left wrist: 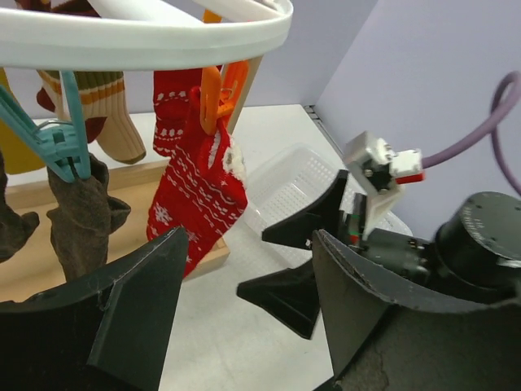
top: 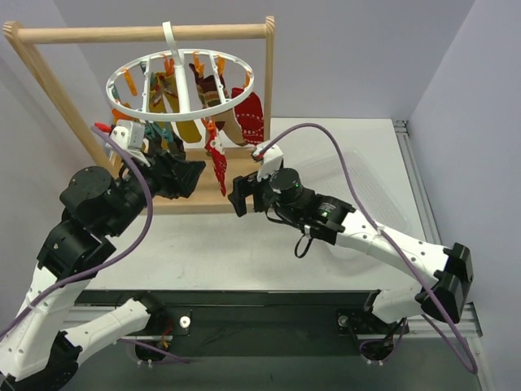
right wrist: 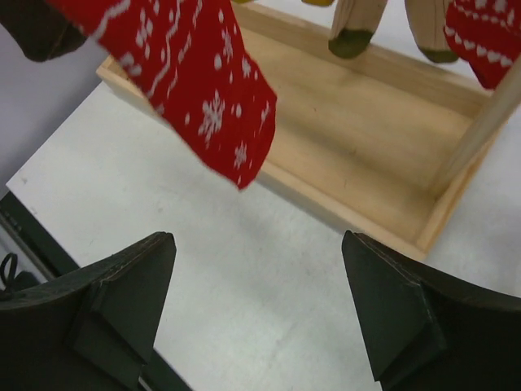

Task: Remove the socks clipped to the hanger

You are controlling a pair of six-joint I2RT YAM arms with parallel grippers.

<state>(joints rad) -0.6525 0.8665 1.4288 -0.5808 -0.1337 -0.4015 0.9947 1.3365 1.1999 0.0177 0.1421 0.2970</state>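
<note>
Socks (top: 251,118) are hanging clipped to the hanger (left wrist: 146,37); left gripper (left wrist: 244,309) and right gripper (right wrist: 259,318) are gaping wide, gripping nothing, beside a red sock (right wrist: 212,106); mesh basket (left wrist: 297,183) is lying nearby.

Overhead, close wrists; shared red sock (left wrist: 199,195)

The hanger (left wrist: 146,32) is smooth white plastic with a soft gloss. Its clips (left wrist: 213,96) are shiny orange and teal plastic. The socks (left wrist: 199,191) are matt knitted cloth, the brown ones fuzzy. The rack (right wrist: 358,155) is pale, smooth bare wood. The worktop (right wrist: 203,269) is matt white. The fingers (left wrist: 122,318) are matt black plastic, faintly grainy. The basket (left wrist: 289,186) is translucent plastic mesh.
</note>
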